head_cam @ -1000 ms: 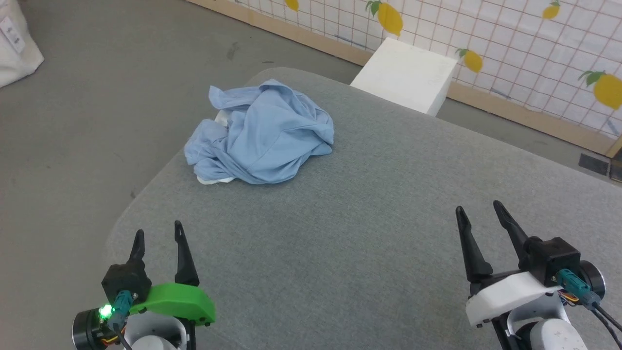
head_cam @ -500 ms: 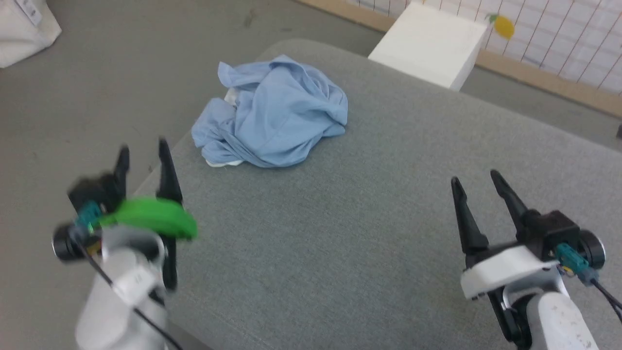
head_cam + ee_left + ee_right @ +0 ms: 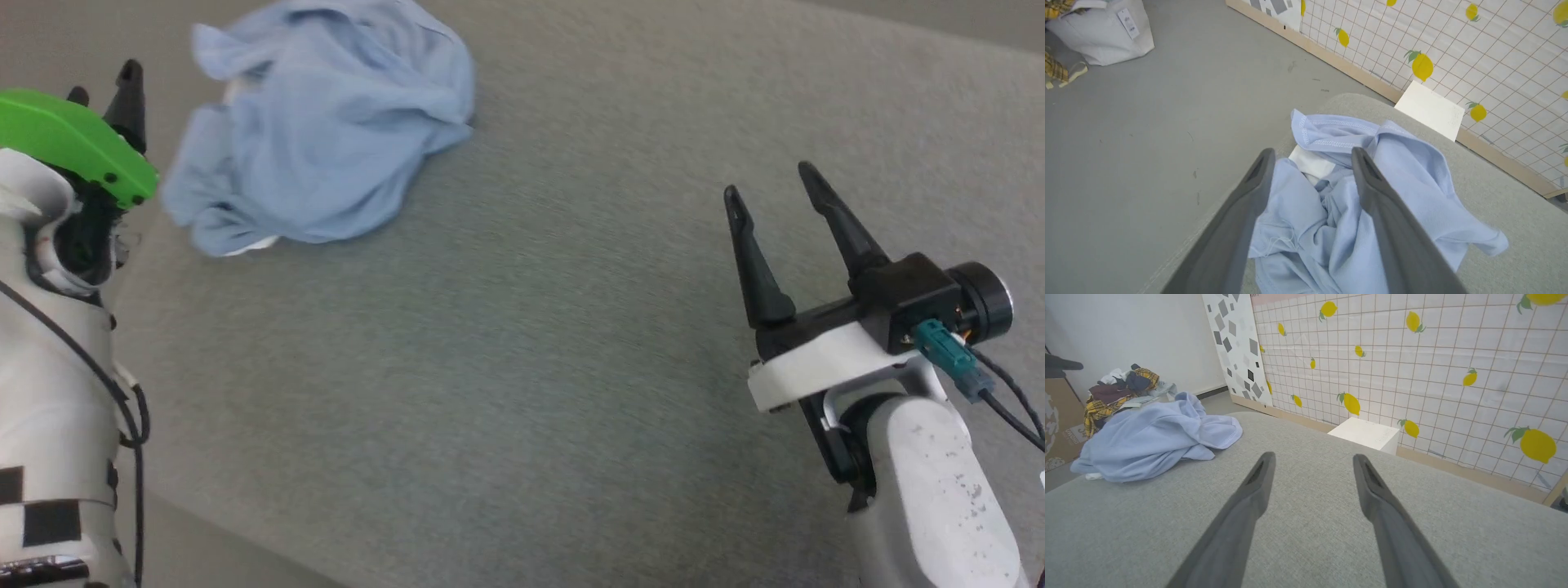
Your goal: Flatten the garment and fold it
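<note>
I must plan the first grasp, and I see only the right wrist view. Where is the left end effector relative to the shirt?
Observer: The left end effector is open and points at the shirt from the shirt's left side. I cannot tell whether it touches.
Operator: Is something white visible there to grasp?
Observer: Yes, the left wrist view shows a white patch among the folds, just below a stitched hem.
Operator: And how does the shirt lie?
Observer: The head view shows it crumpled at the left edge of the cushion, well apart from the right end effector.
</note>
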You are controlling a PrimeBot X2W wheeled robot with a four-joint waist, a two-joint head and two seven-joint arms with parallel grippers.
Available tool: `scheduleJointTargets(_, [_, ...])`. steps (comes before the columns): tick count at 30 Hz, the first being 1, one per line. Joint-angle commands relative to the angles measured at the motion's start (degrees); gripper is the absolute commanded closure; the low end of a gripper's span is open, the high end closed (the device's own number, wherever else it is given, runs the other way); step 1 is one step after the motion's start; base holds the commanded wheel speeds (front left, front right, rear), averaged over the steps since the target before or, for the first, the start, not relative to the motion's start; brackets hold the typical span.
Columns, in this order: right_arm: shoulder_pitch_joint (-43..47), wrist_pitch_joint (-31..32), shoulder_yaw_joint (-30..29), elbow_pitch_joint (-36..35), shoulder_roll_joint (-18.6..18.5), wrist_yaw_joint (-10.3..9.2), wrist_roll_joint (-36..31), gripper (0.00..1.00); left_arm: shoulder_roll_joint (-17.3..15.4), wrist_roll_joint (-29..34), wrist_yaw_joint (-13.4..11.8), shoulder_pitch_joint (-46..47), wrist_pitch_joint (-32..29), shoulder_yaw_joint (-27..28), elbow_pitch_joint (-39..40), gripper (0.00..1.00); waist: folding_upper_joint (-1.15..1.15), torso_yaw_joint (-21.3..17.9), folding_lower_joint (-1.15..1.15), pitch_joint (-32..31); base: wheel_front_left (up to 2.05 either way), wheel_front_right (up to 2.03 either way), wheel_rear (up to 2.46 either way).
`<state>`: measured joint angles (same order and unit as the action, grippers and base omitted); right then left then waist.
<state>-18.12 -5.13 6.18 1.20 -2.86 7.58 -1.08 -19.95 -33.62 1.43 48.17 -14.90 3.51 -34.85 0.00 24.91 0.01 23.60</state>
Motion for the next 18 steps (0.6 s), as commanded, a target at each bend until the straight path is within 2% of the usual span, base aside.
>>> scheduleJointTargets(1, [-1.1, -0.6, 0.0, 0.2, -0.2, -0.09, -0.2, 0.0, -0.3, -1.2, -0.4, 1.0, -1.8, 0.6, -0.9, 0.0, 0.0, -10.7, -0.01, 10.4, 0.0, 0.0, 0.0])
scheduleJointTargets(6, [-2.2, -1.9, -0.4, 0.7, -0.2, -0.09, -0.1, 0.0, -1.5, -4.4, -2.6, 0.4, -9.9, 2.4, -3.5, 0.0, 0.0, -13.9, -0.01, 13.1, 0.0, 0.0, 0.0])
scheduleJointTargets(14, [-2.3, -3.6, -1.1, 2.4, -0.1, -0.09, 0.4, 0.0, -0.3, -7.5, -6.8, -6.2, -24.8, 1.6, -5.1, 0.01, 0.0, -15.2, -0.01, 12.6, 0.0, 0.0, 0.0])
scheduleJointTargets(15, [-2.3, -3.8, -1.1, 2.7, -0.1, -0.09, 0.5, 0.0, -0.5, -7.5, -6.8, -7.0, -26.5, 1.2, -4.9, 0.16, 0.0, -15.2, -0.01, 12.2, 0.0, 0.0, 0.0])
scheduleJointTargets(16, [-2.3, -4.1, -1.2, 3.0, -0.1, -0.09, 0.6, 0.0, -0.9, -7.5, -7.0, -7.9, -27.8, 1.0, -4.2, 0.72, 0.0, -15.2, -0.01, 11.5, 0.0, 0.0, 0.0])
scheduleJointTargets(17, [-2.3, -4.3, -1.2, 3.3, -0.1, -0.09, 0.7, 0.0, -1.2, -7.6, -7.0, -8.4, -28.2, 1.0, -3.5, 1.0, 0.0, -15.1, -0.01, 10.8, 0.0, 0.0, 0.0])
scheduleJointTargets(18, [-2.2, -4.5, -1.3, 3.6, -0.1, -0.09, 0.8, 0.0, -1.5, -7.5, -7.0, -9.0, -28.2, 1.0, -2.4, 1.0, 0.0, -15.0, -0.01, 9.9, 0.0, 0.0, 0.0])
